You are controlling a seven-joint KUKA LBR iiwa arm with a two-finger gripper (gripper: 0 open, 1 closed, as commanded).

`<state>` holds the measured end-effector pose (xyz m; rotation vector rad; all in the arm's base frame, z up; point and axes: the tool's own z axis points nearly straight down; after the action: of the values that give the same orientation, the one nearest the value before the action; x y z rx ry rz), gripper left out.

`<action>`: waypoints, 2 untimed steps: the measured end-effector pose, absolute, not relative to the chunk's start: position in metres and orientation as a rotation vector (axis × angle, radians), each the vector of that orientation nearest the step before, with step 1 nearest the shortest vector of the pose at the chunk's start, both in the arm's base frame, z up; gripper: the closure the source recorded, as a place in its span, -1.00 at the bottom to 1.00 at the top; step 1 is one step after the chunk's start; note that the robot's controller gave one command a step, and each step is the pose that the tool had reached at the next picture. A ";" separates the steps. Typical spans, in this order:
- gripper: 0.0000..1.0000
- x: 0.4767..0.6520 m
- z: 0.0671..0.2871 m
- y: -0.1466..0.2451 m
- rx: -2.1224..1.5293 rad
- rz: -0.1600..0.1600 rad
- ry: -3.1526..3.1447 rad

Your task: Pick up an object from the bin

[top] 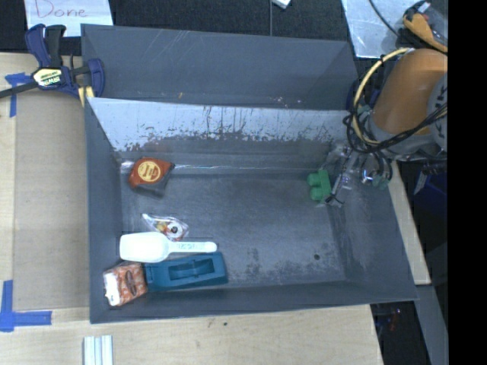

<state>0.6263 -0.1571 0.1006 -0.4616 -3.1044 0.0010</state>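
Here the gripper [338, 187] is seen low against the right wall of the bin [251, 234], towards the far right corner, at the end of the arm [407, 90], which is extended in from the right. A small green thing [318, 185], blocky and roughly upright, is found just to the left of the gripper, touching it or very nearly so, close to where the floor meets the right wall. Whether the gripper is open or closed cannot be told, nor can it be made out whether the green thing is held or merely lies beside it. Everything else is gathered well apart, at the left side of the bin. A blocky orange-and-dark-grey object with a round yellow label is placed near the far left corner. Nearer the camera lies a small clear wrapper [166, 225], and below it a white scoop [148, 247] is laid with its handle pointing right. A blue block [186, 271] is set just in front of the scoop, touching it. A brown-and-white packet [125, 285] is lodged in the near left corner, against the block's left end.
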 end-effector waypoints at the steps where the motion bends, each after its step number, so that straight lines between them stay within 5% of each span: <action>1: -1.00 0.625 0.071 -0.157 0.012 0.010 -3.157; 2: 1.00 0.626 0.071 -0.149 -0.668 -0.020 -3.056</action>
<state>0.6259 -0.1485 0.0713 -0.6676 -3.0558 -0.0204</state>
